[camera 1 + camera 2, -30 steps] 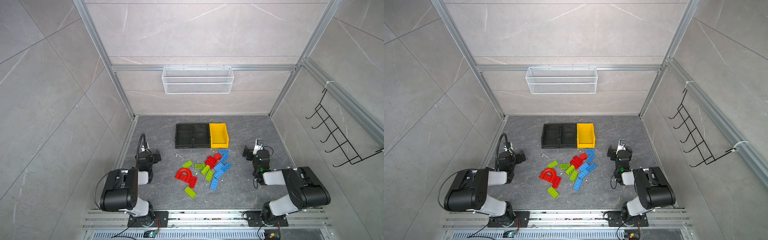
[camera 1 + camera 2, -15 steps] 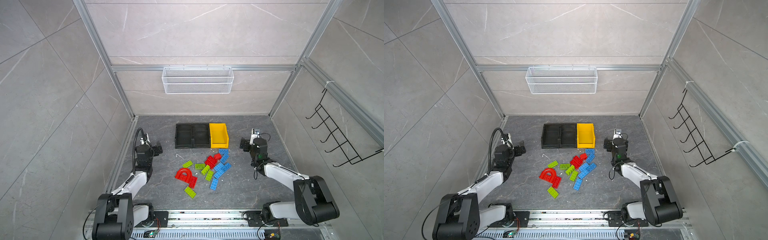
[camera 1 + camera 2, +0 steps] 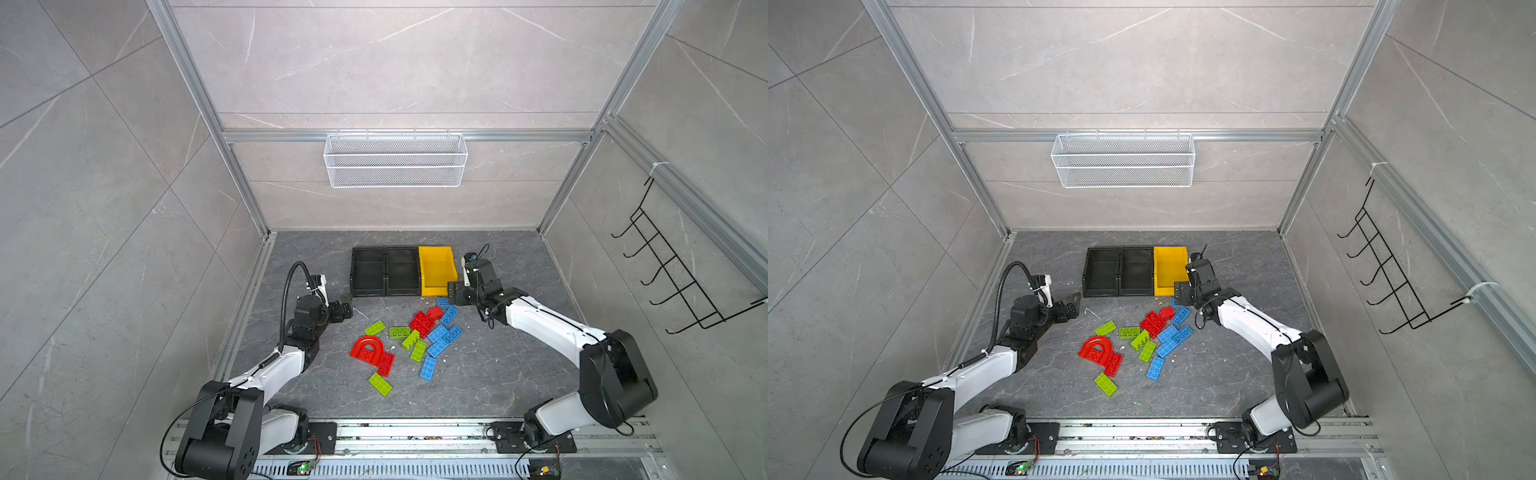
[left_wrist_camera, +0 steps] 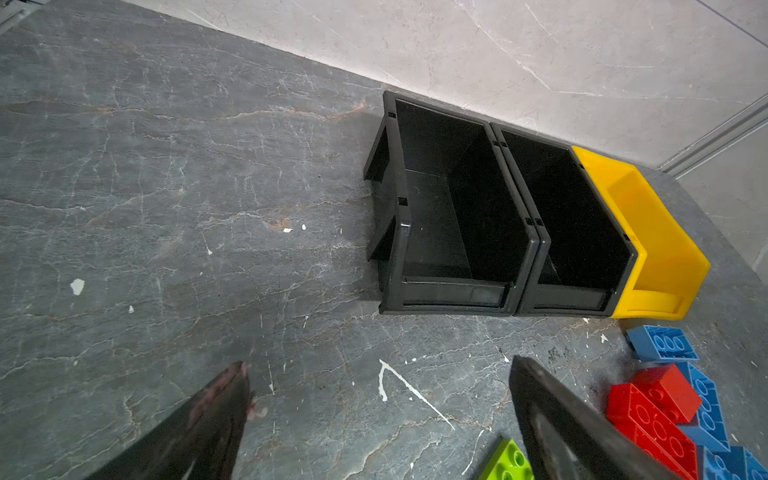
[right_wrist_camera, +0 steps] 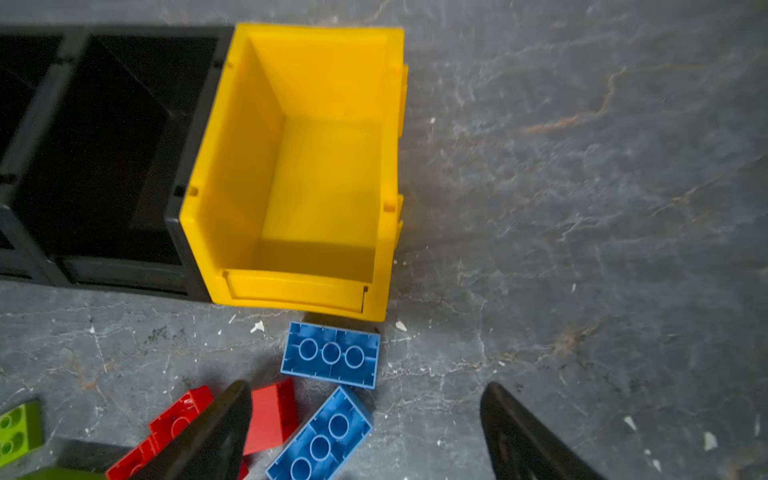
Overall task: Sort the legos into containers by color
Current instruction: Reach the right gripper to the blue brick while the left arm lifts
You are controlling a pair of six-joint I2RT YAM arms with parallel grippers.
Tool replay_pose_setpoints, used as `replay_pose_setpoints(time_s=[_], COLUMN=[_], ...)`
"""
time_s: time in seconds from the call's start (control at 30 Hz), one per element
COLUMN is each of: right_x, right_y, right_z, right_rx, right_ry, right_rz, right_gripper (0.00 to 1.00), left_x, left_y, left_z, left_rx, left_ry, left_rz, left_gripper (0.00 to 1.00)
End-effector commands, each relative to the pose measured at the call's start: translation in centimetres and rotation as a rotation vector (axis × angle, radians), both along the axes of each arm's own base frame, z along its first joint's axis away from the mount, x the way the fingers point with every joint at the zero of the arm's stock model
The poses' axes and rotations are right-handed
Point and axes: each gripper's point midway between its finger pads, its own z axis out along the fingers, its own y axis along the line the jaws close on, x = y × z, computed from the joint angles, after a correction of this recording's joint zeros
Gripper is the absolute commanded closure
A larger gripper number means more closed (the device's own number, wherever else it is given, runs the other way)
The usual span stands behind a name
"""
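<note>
The legos (image 3: 415, 336) (image 3: 1142, 336) lie loose mid-floor: blue, lime green and red bricks plus a red arch (image 3: 368, 349). Behind them stand the containers in a row: two black bins (image 3: 370, 270) (image 3: 402, 270) and a yellow bin (image 3: 436, 270) (image 5: 232, 166), all empty. My left gripper (image 3: 347, 305) (image 4: 378, 363) hovers open over bare floor, in front of the left black bin (image 4: 440, 232). My right gripper (image 3: 451, 293) (image 5: 366, 386) stands open and empty just above two upturned blue bricks (image 5: 331, 354) (image 5: 320, 436) in front of the yellow bin's lip.
A white wire basket (image 3: 395, 160) hangs on the back wall and a black hook rack (image 3: 673, 274) on the right wall. A metal rail (image 3: 415, 432) carrying both arm bases runs along the front edge. White flecks dot the grey floor.
Both arms have unfolded from near their bases and reached toward the bins. The right gripper now sits at the yellow bin's front corner, the left near the left black bin.
</note>
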Motion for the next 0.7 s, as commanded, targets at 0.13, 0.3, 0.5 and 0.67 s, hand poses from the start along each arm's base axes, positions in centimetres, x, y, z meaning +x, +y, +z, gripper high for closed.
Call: replay_pose_setpoints(time_s=[0.13, 0.3, 0.5, 0.67], right_x=[0.9, 1.3, 1.3, 1.7], right_y=[1.9, 2.5, 2.3, 2.7], right_z=[-3.5, -5.2, -6.8, -7.5], right_rx=[0.034, 0.022, -0.026, -0.027], right_ry=[0.142, 0.175, 0.199, 0.208], right_rz=[-0.003, -0.015, -0.029, -0.029], right_gripper=[0.12, 0.13, 0.15, 0.16], left_x=[-0.5, -0.7, -0.7, -0.9], left_y=[-1.5, -1.1, -0.5, -0.4], left_z=[3.6, 3.7, 3.6, 3.9], left_rx=[-0.029, -0.018, -0.010, -0.007], left_ry=[-0.116, -0.128, -0.131, -0.143], left_rz=[-0.067, -0.051, -0.013, -0.013], left_gripper=[0.00, 0.00, 0.00, 0.00])
